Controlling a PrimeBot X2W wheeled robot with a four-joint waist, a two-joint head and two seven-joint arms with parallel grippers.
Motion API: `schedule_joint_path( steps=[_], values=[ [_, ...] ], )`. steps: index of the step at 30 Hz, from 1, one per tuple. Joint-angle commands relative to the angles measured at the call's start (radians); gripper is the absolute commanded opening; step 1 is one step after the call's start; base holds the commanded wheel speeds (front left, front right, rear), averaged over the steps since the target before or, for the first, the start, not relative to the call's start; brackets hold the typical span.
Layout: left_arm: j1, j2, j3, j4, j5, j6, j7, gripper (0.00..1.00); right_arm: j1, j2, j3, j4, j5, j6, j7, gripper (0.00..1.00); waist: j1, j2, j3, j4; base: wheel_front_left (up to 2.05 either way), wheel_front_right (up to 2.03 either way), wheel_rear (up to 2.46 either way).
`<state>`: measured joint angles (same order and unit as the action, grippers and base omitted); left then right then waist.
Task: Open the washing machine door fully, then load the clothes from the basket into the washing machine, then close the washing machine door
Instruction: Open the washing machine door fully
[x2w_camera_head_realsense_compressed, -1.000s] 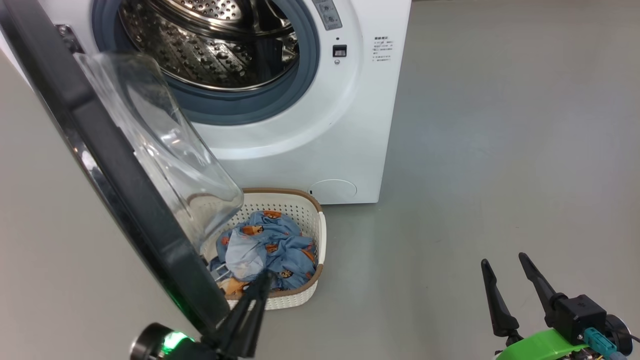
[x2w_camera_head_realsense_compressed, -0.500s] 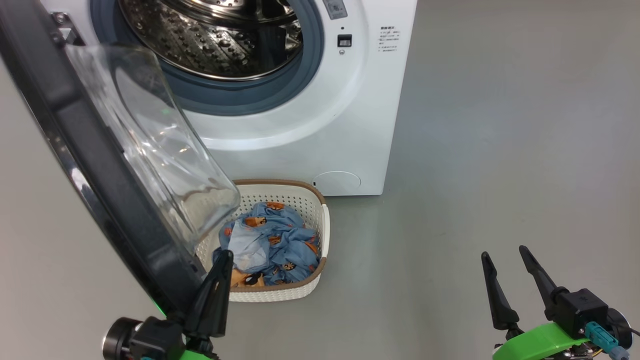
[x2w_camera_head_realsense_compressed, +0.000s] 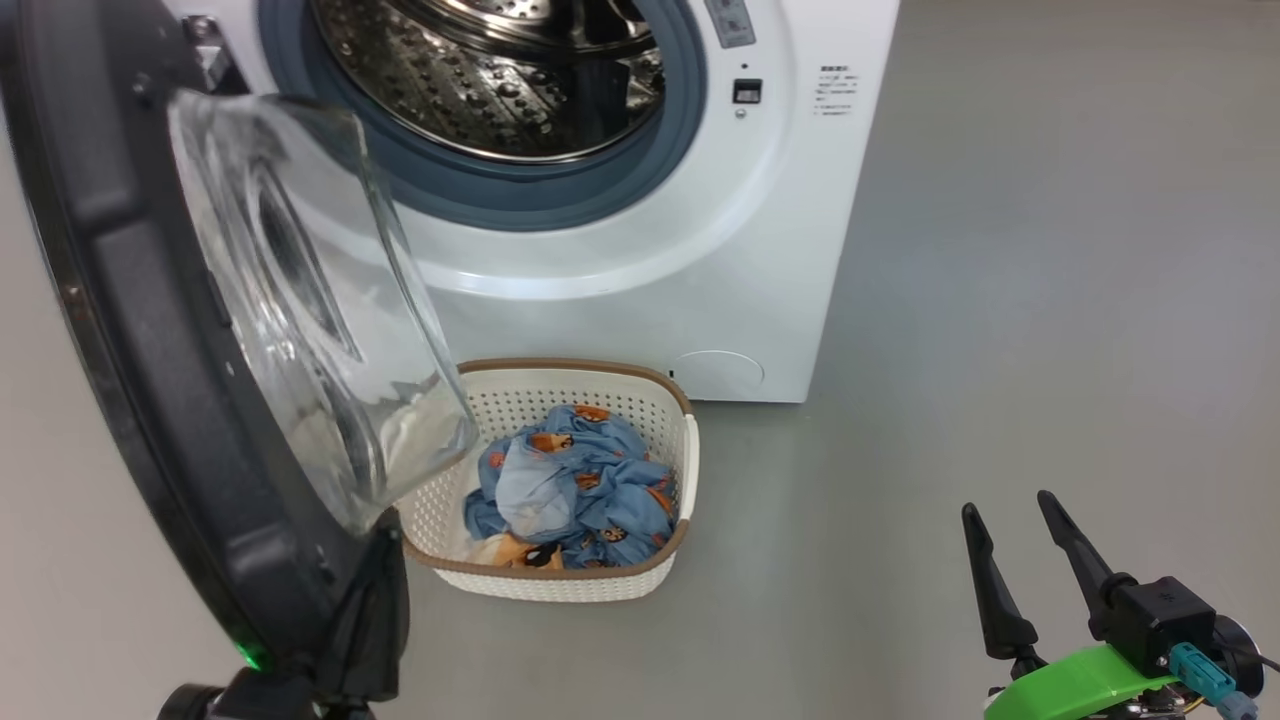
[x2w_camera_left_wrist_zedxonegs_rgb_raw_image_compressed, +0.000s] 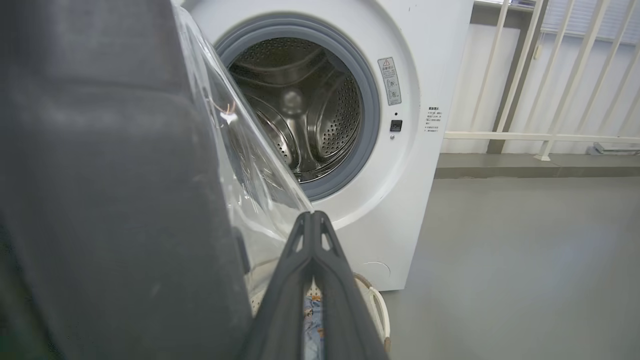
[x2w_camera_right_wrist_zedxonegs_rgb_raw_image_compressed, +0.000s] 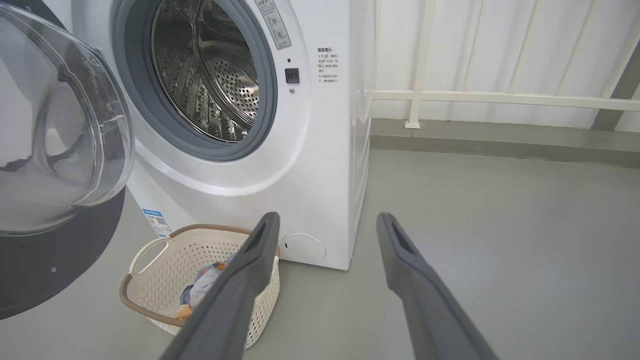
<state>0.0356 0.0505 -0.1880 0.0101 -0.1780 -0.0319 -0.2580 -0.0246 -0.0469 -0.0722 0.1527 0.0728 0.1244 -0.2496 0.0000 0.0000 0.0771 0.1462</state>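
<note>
**Door swings wider, clothes wait in the basket**

Our left claw (x2w_camera_head_realsense_compressed: 383, 545) sits low at the bottom edge of the door (x2w_camera_head_realsense_compressed: 130, 330), just beside its black rim. A second ago its tip was over the clothes (x2w_camera_head_realsense_compressed: 590, 490), so the arm has drawn back and out to our left. The left wrist view shows its two fingers closed tip to tip with nothing between them. The door lies alongside them, and we cannot tell whether they touch it.

The door now shows us more of its inner face than before, and its glass bowl (x2w_camera_head_realsense_compressed: 300, 300) covers less of the basket (x2w_camera_head_realsense_compressed: 560, 368). Our head has turned as well, since the washer (x2w_camera_head_realsense_compressed: 700, 260) has slid right in the view, so part of that change is the camera's.

The clothes lie bunched in the basket on the floor, right in front of the washer and partly under the bowl. The drum (x2w_camera_head_realsense_compressed: 500, 80) stands open, and the part we see holds nothing. Our right claw (x2w_camera_head_realsense_compressed: 1006, 504) hovers low on our right, spread wide and empty, well apart from the basket.

We judge the opening step nearly done, perhaps with a little swing left. Loading has not begun, and the basket's left end under the bowl could crowd a reach
</note>
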Motion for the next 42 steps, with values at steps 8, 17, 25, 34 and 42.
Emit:
schedule_joint_path(
  steps=[8,17,25,34,42],
  values=[
    [0.021,0.014,0.107,-0.019,-0.016,0.048,-0.004,0.0,-0.021,-0.003,0.026,-0.019,0.01,0.006,-0.012,1.0,0.0,0.0,-0.021,0.083,0.0,0.0,0.0],
    [0.02,0.063,0.221,0.041,-0.05,0.065,-0.004,0.0,-0.02,-0.003,0.035,-0.014,0.016,0.006,-0.012,1.0,0.0,0.0,-0.029,0.107,0.0,0.0,0.0],
    [-0.05,0.137,0.31,0.164,-0.102,0.066,0.007,0.0,-0.035,-0.003,0.048,-0.016,0.017,0.006,-0.004,1.0,0.0,0.0,-0.013,0.085,0.0,0.0,0.0],
    [-0.129,0.183,0.387,0.249,-0.145,0.085,0.003,0.0,-0.044,-0.003,0.045,-0.033,0.009,0.006,0.006,1.0,0.0,0.0,0.015,0.077,0.0,0.0,0.0],
    [-0.213,0.22,0.476,0.32,-0.184,0.087,-0.003,0.0,-0.06,-0.003,0.042,-0.067,-0.004,0.006,0.03,1.0,0.0,0.0,0.076,0.086,0.0,0.0,0.0]
  ],
)
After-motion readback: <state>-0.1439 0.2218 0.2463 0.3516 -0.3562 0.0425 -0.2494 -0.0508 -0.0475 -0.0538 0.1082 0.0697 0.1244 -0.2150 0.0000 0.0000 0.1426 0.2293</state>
